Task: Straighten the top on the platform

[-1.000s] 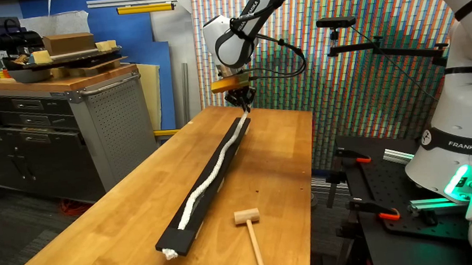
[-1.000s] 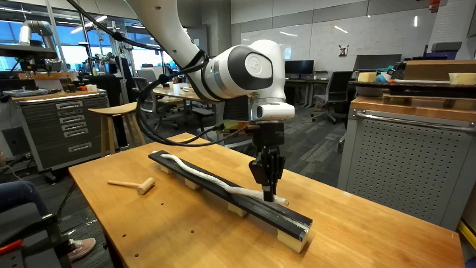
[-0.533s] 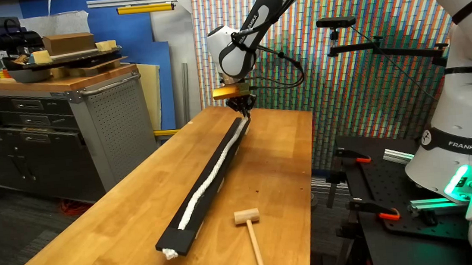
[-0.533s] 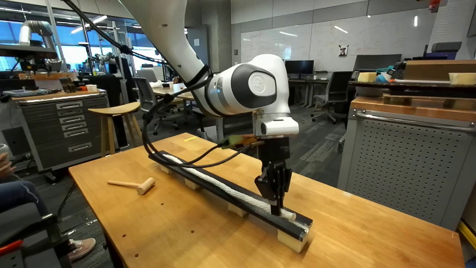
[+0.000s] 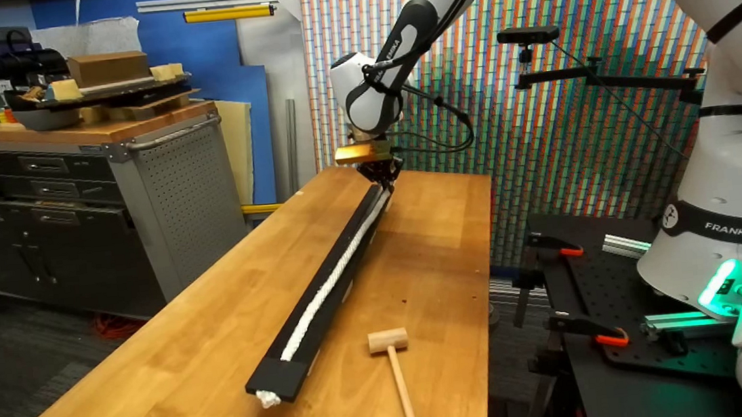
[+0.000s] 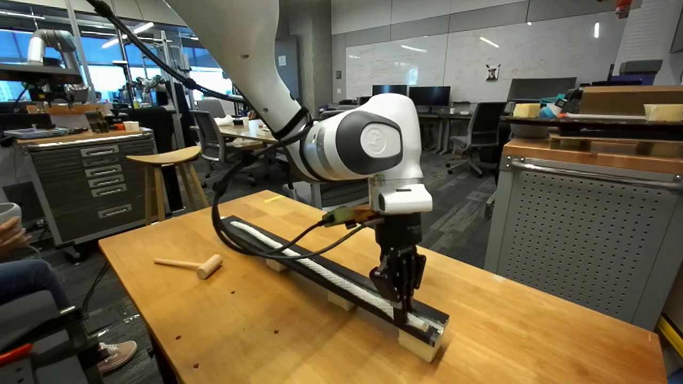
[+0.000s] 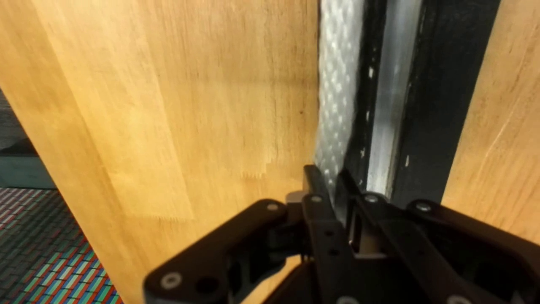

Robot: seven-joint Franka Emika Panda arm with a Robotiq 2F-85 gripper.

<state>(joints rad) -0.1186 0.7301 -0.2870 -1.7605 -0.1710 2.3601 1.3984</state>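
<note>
The top is a white rope point(image 5: 330, 284) lying lengthwise on the platform, a long black bar point(image 5: 278, 379). Both also show in the other views: the rope point(image 6: 336, 278), the bar point(image 6: 422, 334), and in the wrist view the rope point(image 7: 338, 76) and bar point(image 7: 447, 105). The rope runs nearly straight with slight bends. In the wrist view it lies along the bar's left side, beside a bare metallic strip. My gripper point(image 6: 403, 319) points down and is shut on the rope close to its free end; it also shows in the exterior view point(image 5: 386, 185) and wrist view point(image 7: 328, 177).
A wooden mallet point(image 5: 389, 341) lies on the wooden table point(image 5: 208, 360) beside the bar. Pale blocks point(image 6: 419, 346) support the bar. The arm's black cables point(image 6: 320, 257) hang low over the bar. A person's hand point(image 6: 13, 237) shows at the left edge.
My gripper has moved down and toward the bar's nearby end, pulling the rope along. The rope's waves have flattened, and its held end has come down onto the bar from beyond its edge.
</note>
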